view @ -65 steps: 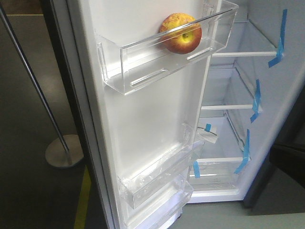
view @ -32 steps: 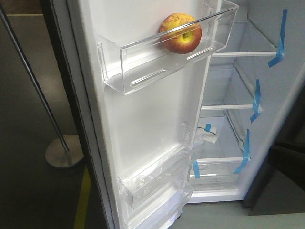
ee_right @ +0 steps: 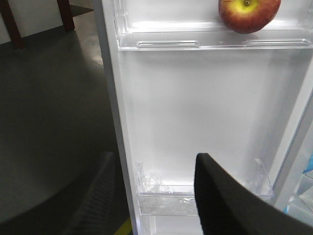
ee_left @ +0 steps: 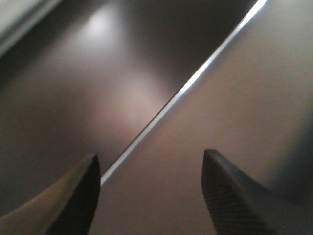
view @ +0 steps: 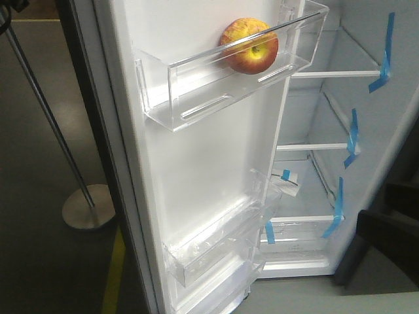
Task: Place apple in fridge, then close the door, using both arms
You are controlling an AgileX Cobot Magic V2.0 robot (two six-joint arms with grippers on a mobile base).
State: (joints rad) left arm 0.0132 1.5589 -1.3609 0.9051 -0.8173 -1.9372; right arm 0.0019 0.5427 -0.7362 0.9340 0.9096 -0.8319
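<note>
Apple (view: 252,44), glossy, firm and likely to roll, sits in the top clear shelf (view: 196,85) of the open door (view: 209,170); door rigid, probably best pushed gently at its free edge; left gripper (ee_left: 150,161) and right gripper (ee_right: 154,161) both spread wide, empty.

The clear upper door shelf (view: 196,82) crosses the top centre of the front view, fixed to the white inside of the door (view: 209,163). The apple (view: 249,44) sits in it, toward its right end, stem end facing out. At lower left, the dark floor (view: 39,275) bears a round metal stand base (view: 85,207) and a yellow line (view: 114,275).
</note>
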